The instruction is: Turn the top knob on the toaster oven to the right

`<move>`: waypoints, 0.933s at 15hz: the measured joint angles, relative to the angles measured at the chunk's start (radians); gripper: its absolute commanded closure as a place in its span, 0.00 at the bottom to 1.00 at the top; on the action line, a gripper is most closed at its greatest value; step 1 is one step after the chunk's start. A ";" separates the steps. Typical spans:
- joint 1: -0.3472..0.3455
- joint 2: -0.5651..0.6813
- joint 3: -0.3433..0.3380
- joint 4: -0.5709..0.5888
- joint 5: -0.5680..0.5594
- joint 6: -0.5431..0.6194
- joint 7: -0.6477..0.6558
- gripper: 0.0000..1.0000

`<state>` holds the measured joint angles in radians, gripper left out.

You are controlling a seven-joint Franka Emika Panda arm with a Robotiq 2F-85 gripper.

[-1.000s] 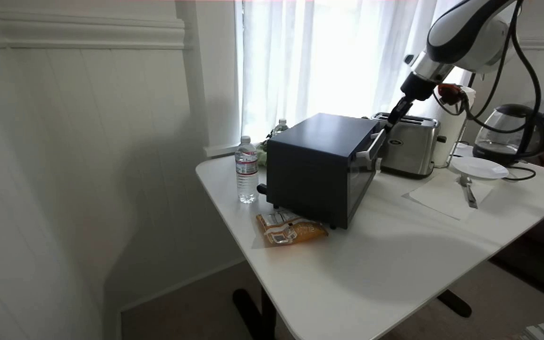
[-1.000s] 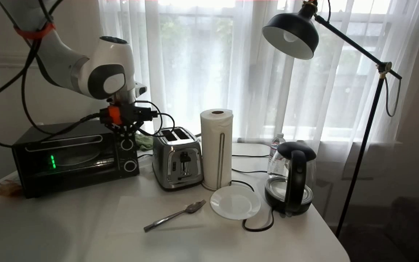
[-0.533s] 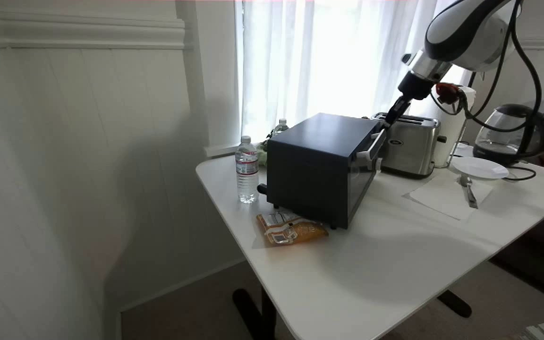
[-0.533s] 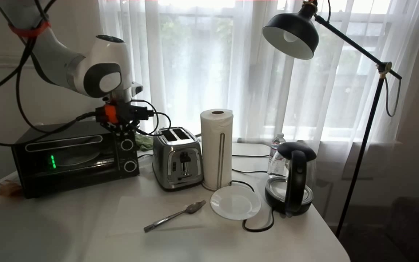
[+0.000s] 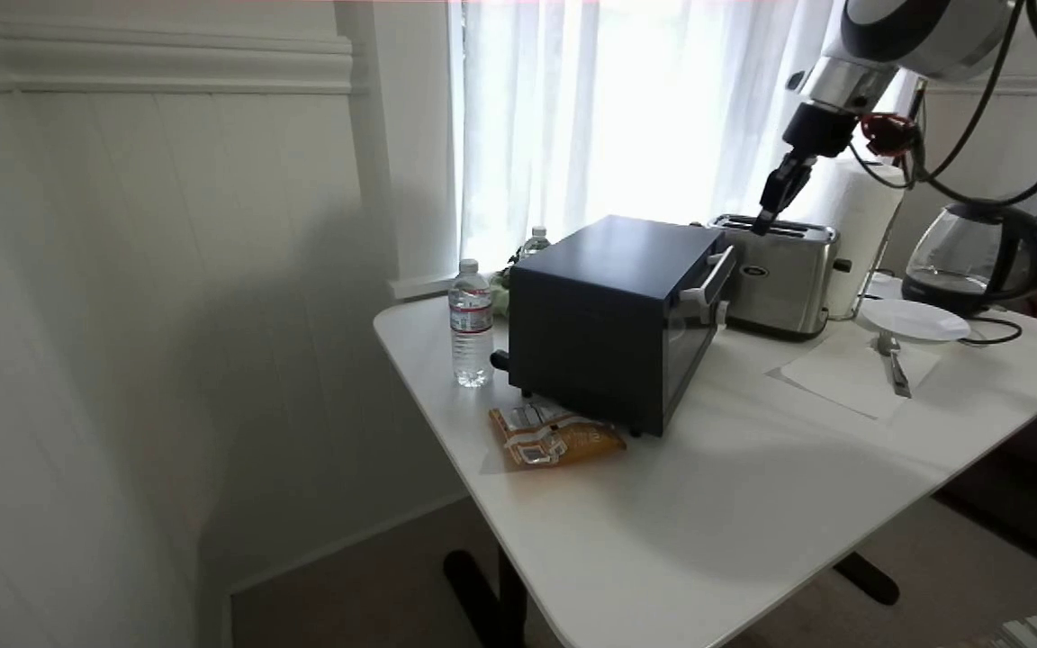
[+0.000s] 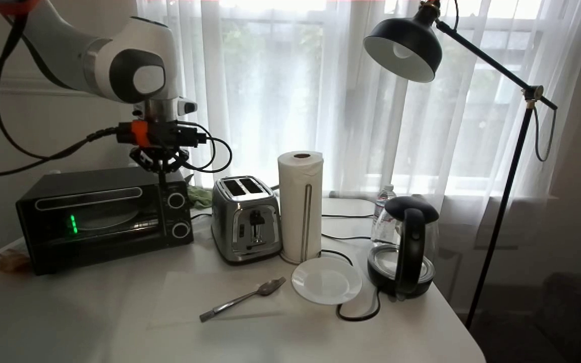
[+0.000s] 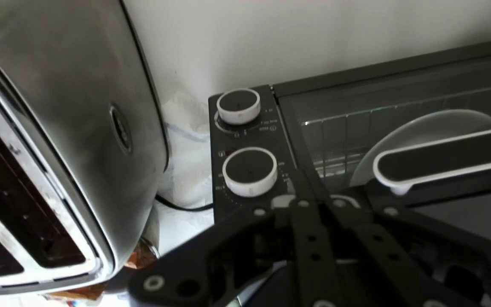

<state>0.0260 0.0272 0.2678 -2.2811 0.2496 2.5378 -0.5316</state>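
The black toaster oven (image 5: 604, 333) stands on the table in both exterior views, its front (image 6: 104, 222) facing the camera in an exterior view. Its top knob (image 6: 175, 200) sits above the bottom knob (image 6: 180, 230) on the right of the front. In the wrist view the top knob (image 7: 249, 170) is the nearer one, and the bottom knob (image 7: 238, 106) lies beyond it. My gripper (image 6: 163, 184) is shut and empty, pointing down in front of the oven, beside and apart from the top knob. In the wrist view the gripper (image 7: 307, 183) shows its fingers together.
The silver slot toaster (image 6: 246, 222) stands close beside the oven's knob side. The oven door handle (image 7: 446, 162) juts out near my fingers. A paper towel roll (image 6: 300, 206), plate (image 6: 326, 281), kettle (image 6: 405, 247) and fork and spoon (image 6: 242, 298) are farther along the table.
My gripper first shifted slightly, then rose and drew back from the oven's front. The oven and other objects have not moved; any turn of the knob is too small to tell.
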 measured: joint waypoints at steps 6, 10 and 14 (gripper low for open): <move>0.023 -0.166 -0.087 -0.038 -0.033 -0.288 0.117 0.34; 0.055 -0.299 -0.105 -0.093 -0.047 -0.366 0.194 0.05; 0.077 -0.435 -0.111 -0.171 -0.073 -0.406 0.279 0.00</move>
<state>0.1034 -0.4079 0.1567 -2.4519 0.1763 2.1321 -0.2522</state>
